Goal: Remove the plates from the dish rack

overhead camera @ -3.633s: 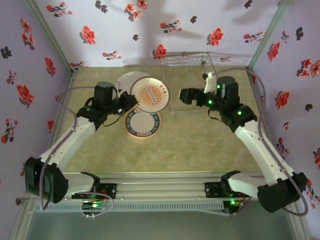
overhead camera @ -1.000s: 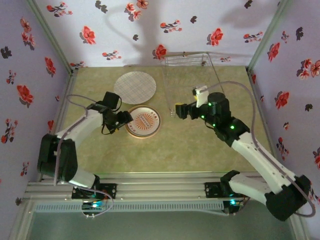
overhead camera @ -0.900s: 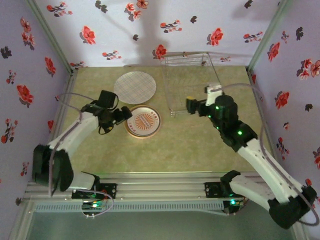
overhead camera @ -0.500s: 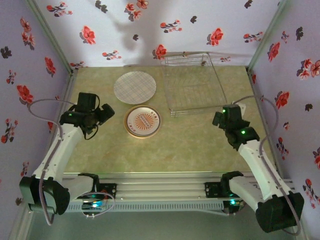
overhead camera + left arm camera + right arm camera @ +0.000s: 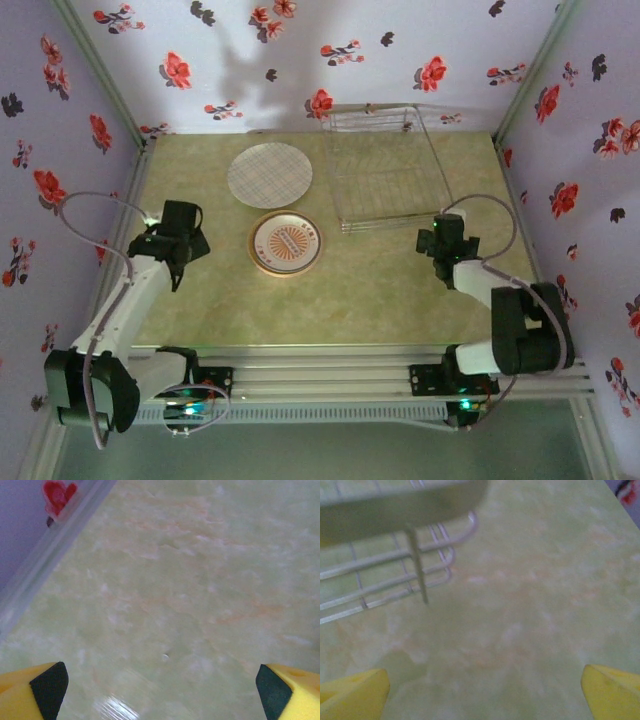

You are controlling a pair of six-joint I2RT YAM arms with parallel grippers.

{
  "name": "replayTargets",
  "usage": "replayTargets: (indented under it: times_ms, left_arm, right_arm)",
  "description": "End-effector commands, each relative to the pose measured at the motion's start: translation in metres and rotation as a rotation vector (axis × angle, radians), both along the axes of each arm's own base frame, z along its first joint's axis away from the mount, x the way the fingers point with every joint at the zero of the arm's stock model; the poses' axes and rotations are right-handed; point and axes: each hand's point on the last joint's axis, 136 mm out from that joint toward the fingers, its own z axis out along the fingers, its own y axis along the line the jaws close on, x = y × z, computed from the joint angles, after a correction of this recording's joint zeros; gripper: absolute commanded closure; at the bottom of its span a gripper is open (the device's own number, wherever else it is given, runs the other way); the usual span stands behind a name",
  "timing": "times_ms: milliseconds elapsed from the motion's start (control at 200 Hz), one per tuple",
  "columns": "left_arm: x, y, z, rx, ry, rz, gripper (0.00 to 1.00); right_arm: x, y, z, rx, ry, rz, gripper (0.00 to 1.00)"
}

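We note three plates flat on the counter [image 5: 380, 290], left of the dish rack [image 5: 385, 180] — grid-patterned plate [image 5: 270, 175] beside its left side, sunburst plate [image 5: 286, 243] stacked on a blue-rimmed one off its near-left corner. Left tool [image 5: 160, 687] gapes wide, empty, well left of the rack; right tool [image 5: 482, 695] — likewise open, empty — sits at its near-right corner.

Ahead-left of the right gripper [image 5: 485, 692], the rack's [image 5: 400, 507] corner is blurred and runs out of view. That gripper's fingers, like the left gripper's [image 5: 157, 682], are cut off at the bottom corners.

Left tool [image 5: 161, 687] spread wide, right tool [image 5: 484, 695] likewise
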Motion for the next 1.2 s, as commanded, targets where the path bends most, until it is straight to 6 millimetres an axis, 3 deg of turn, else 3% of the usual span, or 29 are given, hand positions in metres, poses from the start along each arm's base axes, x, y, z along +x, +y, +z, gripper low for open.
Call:
replayTargets:
  times_ms: [0, 110, 310, 420, 490, 620, 870, 975, 1045, 1060, 1100, 1195]
  left_arm:
    - [0.016, 0.011, 0.001, 0.154, -0.028, -0.109, 0.0]
    - [0.028, 0.005, -0.008, 0.171, -0.093, -0.183, 0.0]
    - [0.05, -0.005, -0.026, 0.191, -0.275, -0.29, 0.0]
    - [0.061, -0.01, -0.033, 0.196, -0.405, -0.324, 0.0]
    - [0.069, -0.007, -0.038, 0.191, -0.366, -0.315, 0.0]
    - [0.091, -0.008, -0.047, 0.178, -0.309, -0.34, 0.0]
    - [0.135, 0.008, -0.041, 0.123, -0.426, -0.313, 0.0]
    - [0.131, -0.001, -0.043, 0.111, -0.493, -0.372, 0.0]
    - [0.114, -0.006, -0.052, 0.125, -0.596, -0.404, 0.0]
    - [0.114, -0.005, -0.041, 0.142, -0.657, -0.397, 0.0]
    - [0.101, -0.002, -0.049, 0.134, -0.64, -0.379, 0.0]
    - [0.116, -0.003, -0.05, 0.117, -0.593, -0.383, 0.0]
  right_arm:
    - [0.044, 0.012, 0.038, 0.0, -0.243, 0.097, 0.01]
    - [0.052, 0.001, 0.028, 0.036, -0.24, 0.061, 0.01]
    - [0.024, 0.002, 0.033, 0.052, -0.478, 0.105, 0.01]
    - [0.028, 0.0, 0.025, 0.063, -0.387, 0.086, 0.01]
    - [0.038, 0.001, 0.025, 0.062, -0.374, 0.091, 0.01]
    - [0.037, -0.008, 0.023, 0.067, -0.36, 0.038, 0.01]
    - [0.037, -0.008, 0.023, 0.069, -0.356, 0.039, 0.01]
    - [0.037, -0.009, 0.023, 0.068, -0.356, 0.039, 0.01]
    - [0.037, -0.008, 0.023, 0.069, -0.357, 0.039, 0.01]
    - [0.037, -0.009, 0.023, 0.068, -0.356, 0.038, 0.01]
    - [0.037, -0.009, 0.023, 0.068, -0.356, 0.039, 0.01]
    - [0.037, -0.009, 0.023, 0.068, -0.357, 0.038, 0.01]
